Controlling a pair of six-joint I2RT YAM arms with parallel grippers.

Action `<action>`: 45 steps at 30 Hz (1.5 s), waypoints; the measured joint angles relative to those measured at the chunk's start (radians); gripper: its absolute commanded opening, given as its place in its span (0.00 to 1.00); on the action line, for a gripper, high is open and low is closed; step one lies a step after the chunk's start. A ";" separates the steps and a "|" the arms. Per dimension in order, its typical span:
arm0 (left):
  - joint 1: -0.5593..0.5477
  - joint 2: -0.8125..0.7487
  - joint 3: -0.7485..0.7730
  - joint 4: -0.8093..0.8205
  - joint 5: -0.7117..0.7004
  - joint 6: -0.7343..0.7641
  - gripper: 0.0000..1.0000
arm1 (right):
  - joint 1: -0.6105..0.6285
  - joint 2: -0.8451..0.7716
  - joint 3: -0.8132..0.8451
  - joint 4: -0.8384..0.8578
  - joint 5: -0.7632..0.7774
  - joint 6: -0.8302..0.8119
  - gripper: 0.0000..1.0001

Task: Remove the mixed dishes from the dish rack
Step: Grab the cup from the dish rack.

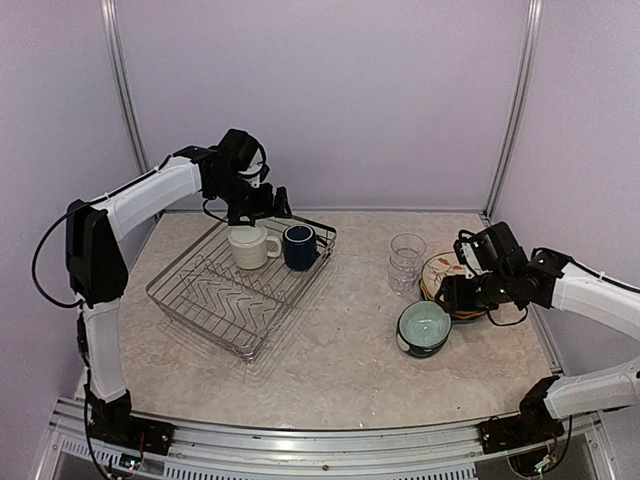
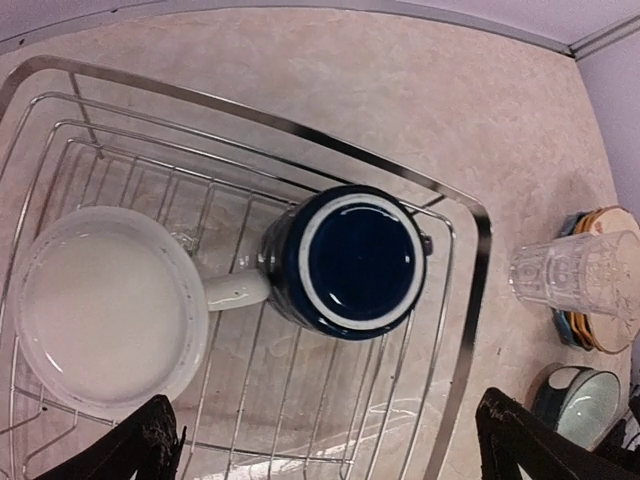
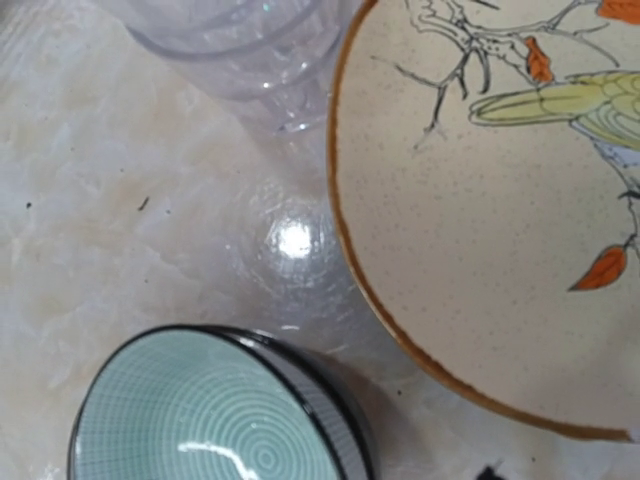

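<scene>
The left gripper hovers over the far end of the rectangular silver wire dish rack, at the upper left of the overhead view. Its jaws are spread wide: in the left wrist view the two black fingertips sit at the bottom corners of the frame.

Two dishes remain in the rack, both upside down and mouth down. The glossy navy mug with a pale foot ring is near the middle of that wrist frame. The cream mug is at its left, with its handle pointing at the navy mug and touching it or nearly so.

The navy mug looks like the next pick. To do it well, the jaws should come straight down and close across the body on sides clear of the cream handle and the rack's raised wire edge. The lift should then clear that edge before any travel.

At the right of the overhead view, the clear glass tumbler, the cream bird-patterned plate and the dark bowl with a pale teal inside stand close together on the beige marbled worktop. The mug is best set on a bare patch apart from them. The right gripper hangs over plate and bowl; its jaws are apart.
</scene>
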State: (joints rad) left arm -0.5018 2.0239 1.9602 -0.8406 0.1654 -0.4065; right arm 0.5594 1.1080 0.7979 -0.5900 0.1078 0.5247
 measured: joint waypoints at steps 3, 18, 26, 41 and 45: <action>0.009 0.062 0.088 -0.081 -0.112 0.017 0.99 | 0.000 -0.022 -0.024 0.013 0.002 -0.005 0.66; 0.097 0.289 0.370 -0.267 -0.307 0.063 0.99 | 0.000 -0.088 -0.061 0.036 0.001 -0.006 0.66; 0.044 0.353 0.436 -0.314 -0.424 0.153 0.99 | 0.000 -0.097 -0.065 0.043 -0.012 0.006 0.66; -0.028 0.470 0.541 -0.430 -0.572 0.288 0.99 | 0.000 -0.100 -0.065 0.051 -0.040 0.036 0.66; -0.031 0.428 0.452 -0.418 -0.596 0.274 0.99 | 0.000 -0.110 -0.065 0.052 -0.044 0.045 0.66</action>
State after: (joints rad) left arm -0.5327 2.4516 2.4119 -1.2583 -0.4309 -0.1329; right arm 0.5594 0.9981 0.7326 -0.5381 0.0639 0.5697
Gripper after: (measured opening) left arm 0.989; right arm 0.658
